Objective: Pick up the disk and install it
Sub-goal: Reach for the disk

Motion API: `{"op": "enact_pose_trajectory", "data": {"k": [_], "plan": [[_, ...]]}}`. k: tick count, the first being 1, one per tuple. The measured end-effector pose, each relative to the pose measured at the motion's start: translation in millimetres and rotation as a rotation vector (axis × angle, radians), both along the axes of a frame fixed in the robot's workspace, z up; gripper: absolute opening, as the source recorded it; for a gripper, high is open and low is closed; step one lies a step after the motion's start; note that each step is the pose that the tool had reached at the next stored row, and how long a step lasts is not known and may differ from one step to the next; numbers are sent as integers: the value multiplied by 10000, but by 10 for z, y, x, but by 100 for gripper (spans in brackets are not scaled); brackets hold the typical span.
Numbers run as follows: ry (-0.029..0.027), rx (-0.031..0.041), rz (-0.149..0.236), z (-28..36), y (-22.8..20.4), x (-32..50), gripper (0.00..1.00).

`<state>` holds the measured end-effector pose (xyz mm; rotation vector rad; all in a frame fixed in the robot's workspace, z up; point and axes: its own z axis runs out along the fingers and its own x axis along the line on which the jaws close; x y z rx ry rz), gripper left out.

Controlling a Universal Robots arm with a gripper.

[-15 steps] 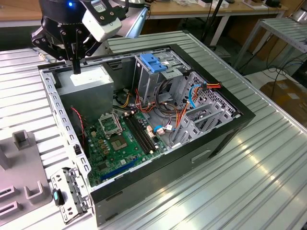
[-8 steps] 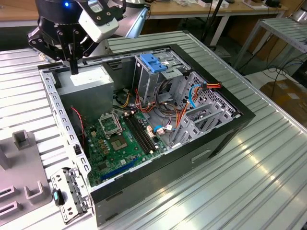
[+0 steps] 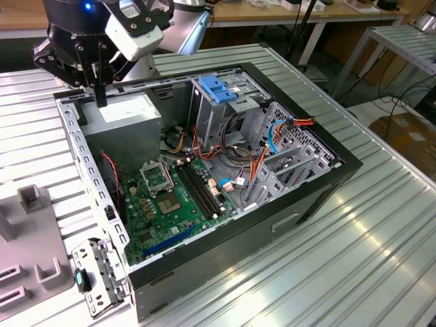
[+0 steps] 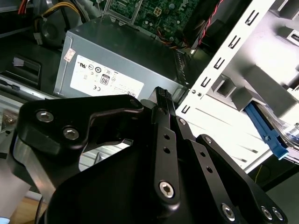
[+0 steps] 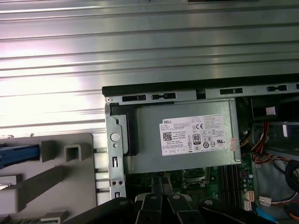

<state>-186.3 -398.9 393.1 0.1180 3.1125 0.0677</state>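
Your black two-finger gripper [image 3: 101,101] hangs over the corner of the open black desktop computer case [image 3: 320,178] at the exterior view's left, just above the large grey metal power supply box [image 3: 126,117]. Its fingers are pressed together with nothing between them, which you can check in both wrist views, where the closed tips point down at the power supply's white label. The disk [image 5: 16,156] — a flat silver metal hard drive framed by blue plastic carrier rails — lies outside the case on the pale grey moulded fixture [image 5: 70,186], which rests on the ribbed aluminium table [image 3: 354,272] just beside the case's perforated side wall. In the second wrist view you see one of its blue rails and an edge of bright metal. Inside the case a bare blue plastic bracket [image 3: 216,88] sits on top of the silver drive cage [image 3: 225,119], near the green motherboard [image 3: 163,204]. By my reading the work has barely begun: the disk is not yet gripped, so both the pick and the install are left to do.
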Motion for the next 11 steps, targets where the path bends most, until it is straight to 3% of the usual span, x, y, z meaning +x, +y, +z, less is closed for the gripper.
{"op": "enact_pose_trajectory", "data": {"k": [11], "plan": [[0, 0, 0, 0, 0, -74, 11]]}}
